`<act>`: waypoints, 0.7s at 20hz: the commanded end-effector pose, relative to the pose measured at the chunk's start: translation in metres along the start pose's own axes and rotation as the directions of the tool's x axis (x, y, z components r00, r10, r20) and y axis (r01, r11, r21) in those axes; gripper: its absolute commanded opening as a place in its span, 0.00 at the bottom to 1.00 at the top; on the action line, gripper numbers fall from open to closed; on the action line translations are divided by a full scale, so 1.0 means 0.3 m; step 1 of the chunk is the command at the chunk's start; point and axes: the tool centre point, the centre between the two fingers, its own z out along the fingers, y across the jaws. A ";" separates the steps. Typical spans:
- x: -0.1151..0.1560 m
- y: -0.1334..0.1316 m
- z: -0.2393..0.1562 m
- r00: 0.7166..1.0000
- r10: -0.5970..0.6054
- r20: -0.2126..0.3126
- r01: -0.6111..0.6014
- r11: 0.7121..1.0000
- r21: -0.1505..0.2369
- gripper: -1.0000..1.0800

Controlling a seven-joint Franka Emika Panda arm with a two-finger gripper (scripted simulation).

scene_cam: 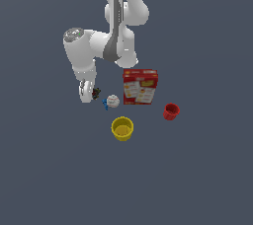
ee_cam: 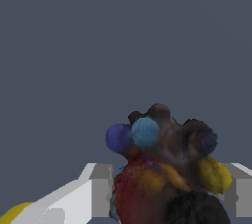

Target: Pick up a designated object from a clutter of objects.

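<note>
The designated object (ee_cam: 162,169) is a tiny dark lumpy thing with blue, red, yellow and black lumps. In the wrist view it fills the gap between my two grey-white fingers (ee_cam: 96,188), which touch it on both sides. In the exterior view it (scene_cam: 96,92) sits right at my gripper (scene_cam: 89,93), low at the surface, at the exterior view's left of the white ball (scene_cam: 113,101). My gripper (ee_cam: 170,183) is shut on it. I cannot tell whether it is off the surface.
The red-and-white printed box (scene_cam: 141,87) lies at the exterior view's right of the ball. The yellow cup (scene_cam: 122,128) stands nearer the camera; its edge shows in the wrist view (ee_cam: 12,214). The red cup (scene_cam: 171,111) stands further right.
</note>
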 end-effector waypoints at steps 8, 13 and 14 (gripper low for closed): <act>-0.062 -0.122 -0.265 1.000 0.001 -0.004 -0.001 1.000 -0.002 0.00; -0.098 -0.192 -0.409 1.000 0.001 -0.003 -0.001 1.000 -0.004 0.00; -0.106 -0.207 -0.439 1.000 0.001 -0.003 -0.001 1.000 -0.004 0.00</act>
